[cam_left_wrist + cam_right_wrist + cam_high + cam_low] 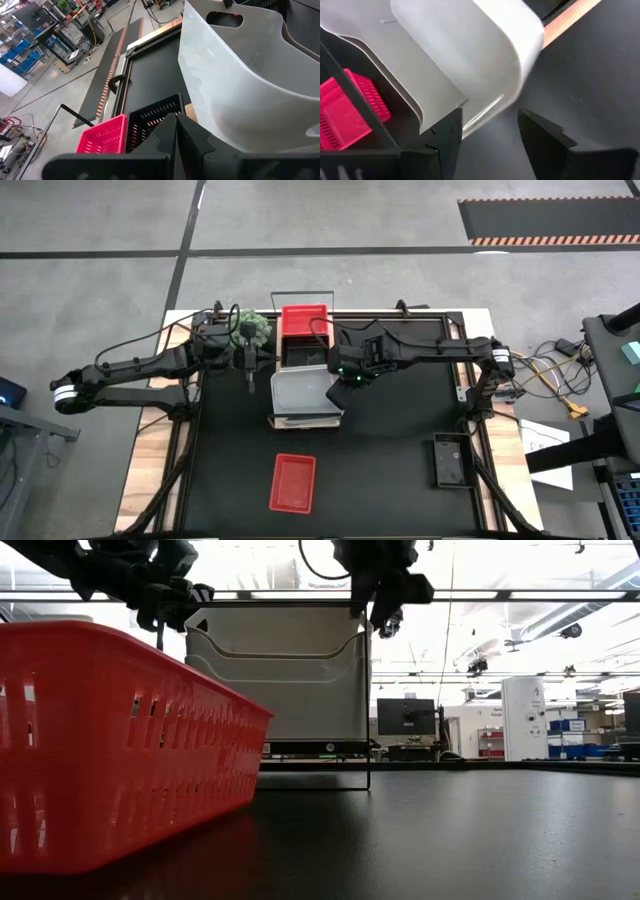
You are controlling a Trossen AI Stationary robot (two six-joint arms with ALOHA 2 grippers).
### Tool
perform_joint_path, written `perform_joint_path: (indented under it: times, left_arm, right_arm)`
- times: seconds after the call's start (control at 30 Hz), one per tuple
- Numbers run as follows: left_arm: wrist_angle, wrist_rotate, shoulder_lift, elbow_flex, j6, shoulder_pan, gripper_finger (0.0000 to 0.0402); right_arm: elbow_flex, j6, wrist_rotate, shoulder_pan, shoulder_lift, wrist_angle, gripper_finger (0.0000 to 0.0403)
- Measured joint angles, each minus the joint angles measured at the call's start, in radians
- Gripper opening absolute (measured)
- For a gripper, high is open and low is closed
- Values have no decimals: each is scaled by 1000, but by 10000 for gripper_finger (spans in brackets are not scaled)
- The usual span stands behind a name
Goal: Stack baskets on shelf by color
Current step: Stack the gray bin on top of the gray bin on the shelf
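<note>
Two white baskets sit nested, bottom down, on the near end of the light-wood shelf. Behind them on the shelf stand a black basket and a red basket. My right gripper hangs open just above the white stack's right near corner, fingers slanting down. My left gripper is shut and empty, left of the shelf beside the black basket. Another red basket lies on the table near the front edge, and a black basket lies at the right.
A green ball-shaped plant stands just far-left of the shelf, close to my left arm. In the low view the loose red basket fills the near left, and the shelf's wire leg stands on the table.
</note>
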Motion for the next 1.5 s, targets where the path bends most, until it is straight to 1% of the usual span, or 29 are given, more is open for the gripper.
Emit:
perform_joint_path:
  times: [0.13, 0.33, 0.47, 0.73, 0.97, 1.2, 1.33, 1.5]
  left_arm:
    - [0, 0, 0, 0, 0, 0, 0]
    - [0, 0, 0, 0, 0, 0, 0]
    - [-1, 0, 0, 0, 0, 0, 0]
    - [-1, 0, 0, 0, 0, 0, 0]
    - [-1, 1, 0, 0, 0, 0, 0]
    - [0, 1, 0, 0, 0, 0, 0]
    - [1, 2, 0, 0, 1, 0, 0]
    - [5, 2, 0, 0, 1, 0, 0]
  right_arm:
    - [-45, 0, -1, 0, 0, 70, 182]
    - [-61, 6, -1, 0, 0, 102, 173]
    - [-61, 14, 0, 0, 0, 111, 147]
    - [-61, 49, -1, 0, 0, 116, 77]
    - [-60, 70, -6, -1, 0, 116, 40]
    - [-13, 138, -71, -21, 0, 107, 20]
    - [23, 187, -114, -45, 0, 77, 18]
    - [30, 248, -209, -89, 0, 51, 18]
